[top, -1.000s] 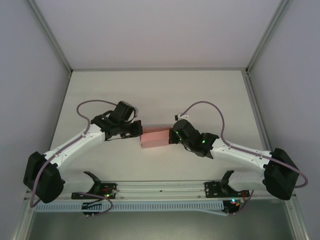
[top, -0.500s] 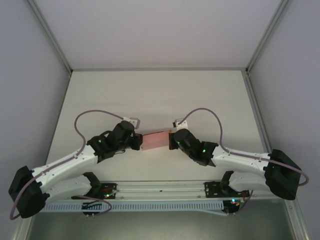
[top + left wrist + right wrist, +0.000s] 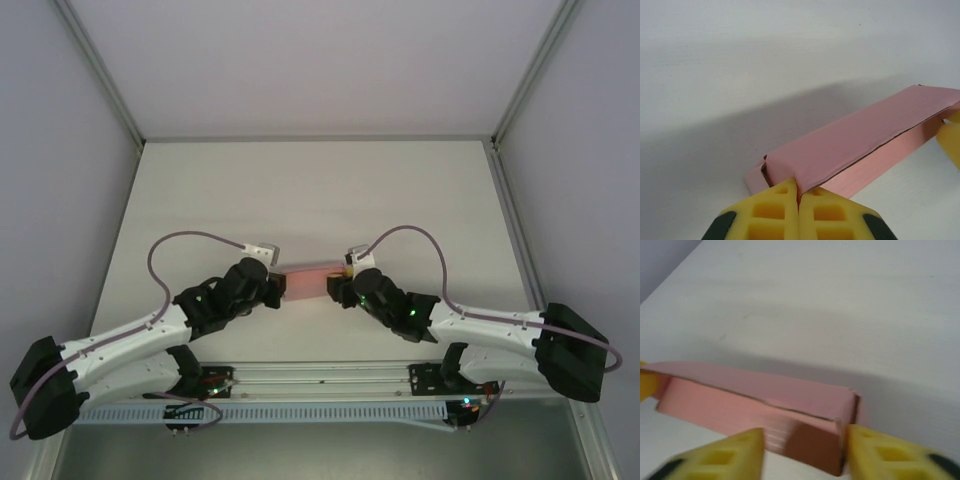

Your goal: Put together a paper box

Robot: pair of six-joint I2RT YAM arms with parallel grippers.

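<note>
While the paper box [image 3: 308, 282] lies lengthwise between the two grippers, near the front middle of the white table [image 3: 300, 190], note the states below.

- Left gripper [image 3: 798, 187]: clenched, yellow tips pressed together on the card edge at the left end of the box. It looks like a pinch on thin card rather than a hold on the body.
- Right gripper [image 3: 805, 440]: jaws apart, straddling the right end of the box. One finger sits just beside the corner, and I judge there is no squeeze.
- Box: formed into a long, shallow rectangle. A dark line runs along the seam where the top panel meets the front wall, so the lid looks seated but not tight. At the left end a small flap sticks out below the pinch.
- Whether the box rests fully on the table, I cannot tell.

Risks from here:
- The only hold is a pinch at one end, so any pull or lift could swing the box or crease the card.
- If the right jaws close across the hollow end, the wall could buckle.
- The loose seam could spring open if the box twists.
</note>
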